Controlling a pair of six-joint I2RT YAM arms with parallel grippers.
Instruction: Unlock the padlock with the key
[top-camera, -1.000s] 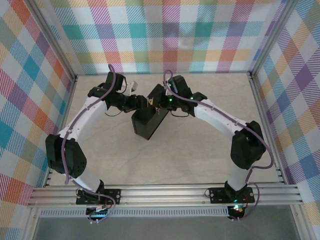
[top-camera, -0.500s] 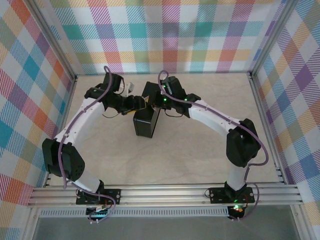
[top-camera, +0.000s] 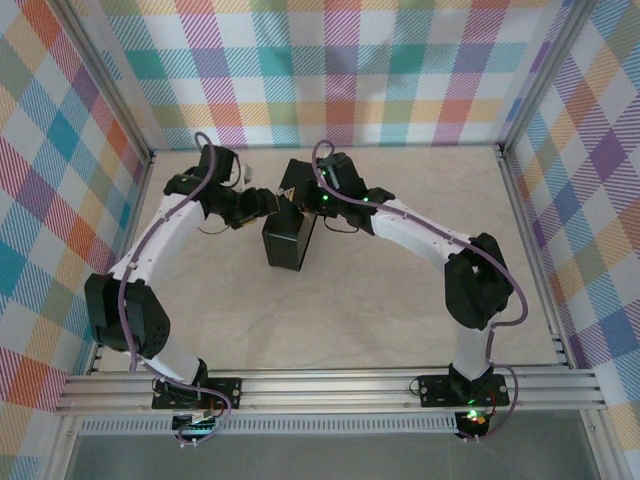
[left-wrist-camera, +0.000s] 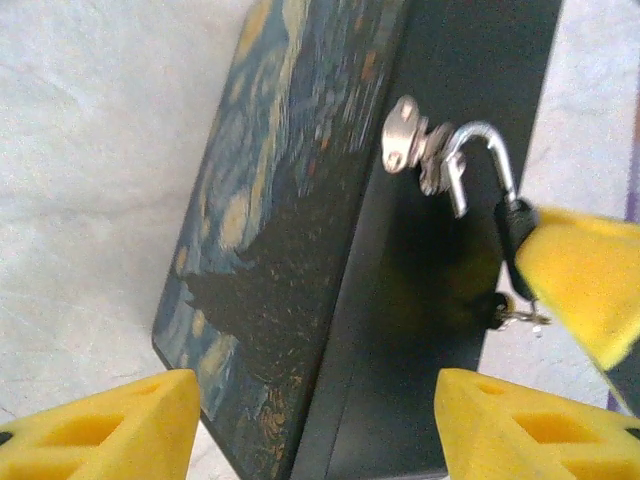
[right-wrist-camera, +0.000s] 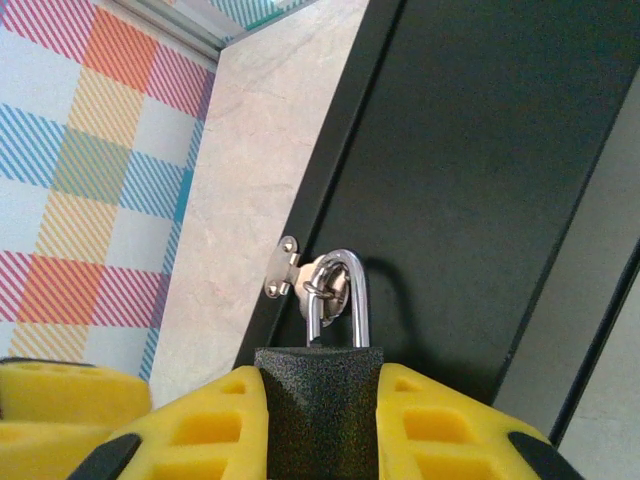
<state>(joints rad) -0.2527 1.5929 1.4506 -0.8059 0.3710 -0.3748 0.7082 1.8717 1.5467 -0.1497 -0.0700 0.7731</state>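
From above, both arms meet at the closed box (top-camera: 287, 243) on the far middle of the desk (top-camera: 400, 300); what the box holds is hidden. At the left wrist, the left gripper (left-wrist-camera: 320, 425) stands apart and empty, facing the clasp (left-wrist-camera: 405, 135). At the right wrist, the right gripper (right-wrist-camera: 318, 425) is clamped on the padlock (right-wrist-camera: 318, 385), whose shackle runs through the clasp. A tug here would likely drag the box or twist the lock loose.

Cnt: 1 box (left-wrist-camera: 275, 250), 1 padlock (right-wrist-camera: 318, 400), 1 hasp (right-wrist-camera: 283, 272), 2 tools – L tool (left-wrist-camera: 315, 425) & R tool (right-wrist-camera: 318, 425).
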